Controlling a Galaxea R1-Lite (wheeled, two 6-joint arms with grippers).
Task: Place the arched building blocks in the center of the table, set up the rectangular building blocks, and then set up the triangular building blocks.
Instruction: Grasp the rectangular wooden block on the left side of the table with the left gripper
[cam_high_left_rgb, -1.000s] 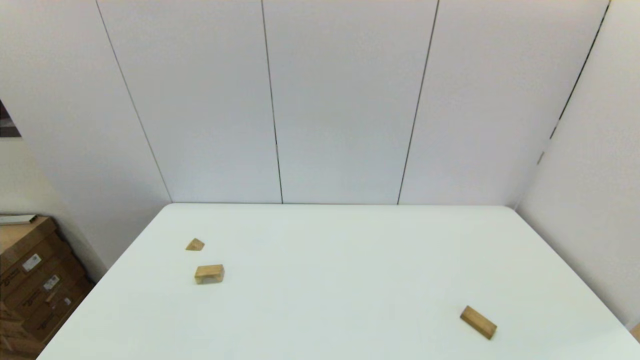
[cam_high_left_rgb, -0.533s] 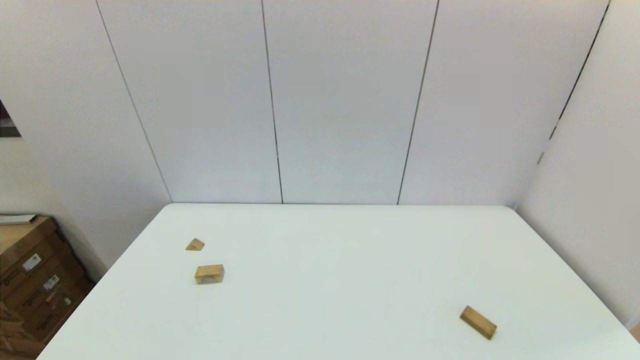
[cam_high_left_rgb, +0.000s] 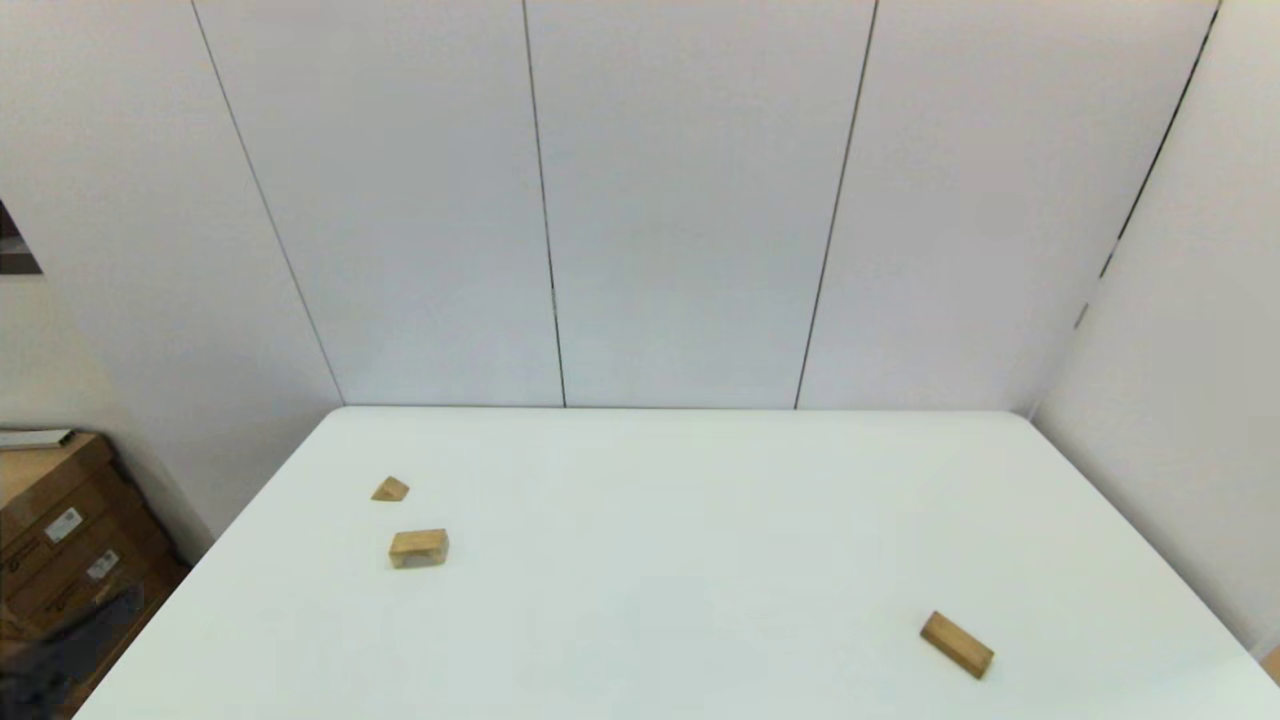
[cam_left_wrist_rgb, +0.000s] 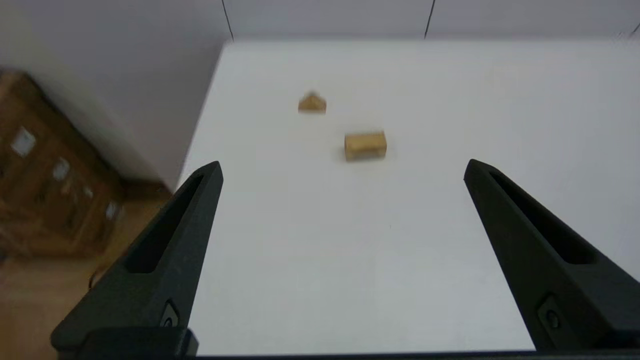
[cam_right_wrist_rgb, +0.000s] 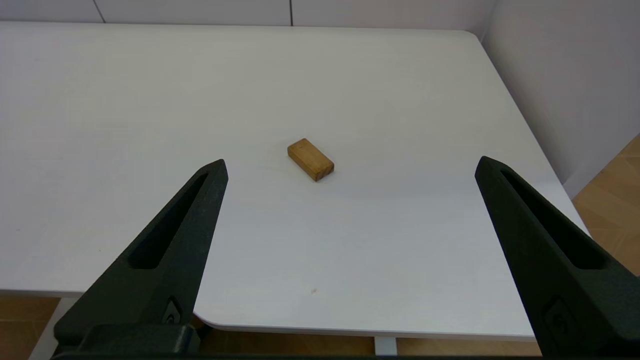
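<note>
Three tan wooden blocks lie on the white table (cam_high_left_rgb: 700, 520). At the far left sits the small triangular block (cam_high_left_rgb: 390, 489), with the boxy arched block (cam_high_left_rgb: 418, 547) just in front of it. The rectangular block (cam_high_left_rgb: 957, 645) lies flat at the near right, turned at an angle. In the left wrist view, my left gripper (cam_left_wrist_rgb: 342, 164) is open near the table's left front corner, well short of the arched block (cam_left_wrist_rgb: 365, 145) and the triangular block (cam_left_wrist_rgb: 312, 103). My right gripper (cam_right_wrist_rgb: 351, 161) is open at the near edge, facing the rectangular block (cam_right_wrist_rgb: 310, 159).
Brown cardboard boxes (cam_high_left_rgb: 60, 540) stand on the floor left of the table, also seen as boxes (cam_left_wrist_rgb: 50, 170) in the left wrist view. White wall panels close off the far and right sides. A dark blurred part of my left arm (cam_high_left_rgb: 70, 640) shows at the lower left.
A dark blurred part of my left arm has come into the head view at the lower left. The three blocks have not moved.
</note>
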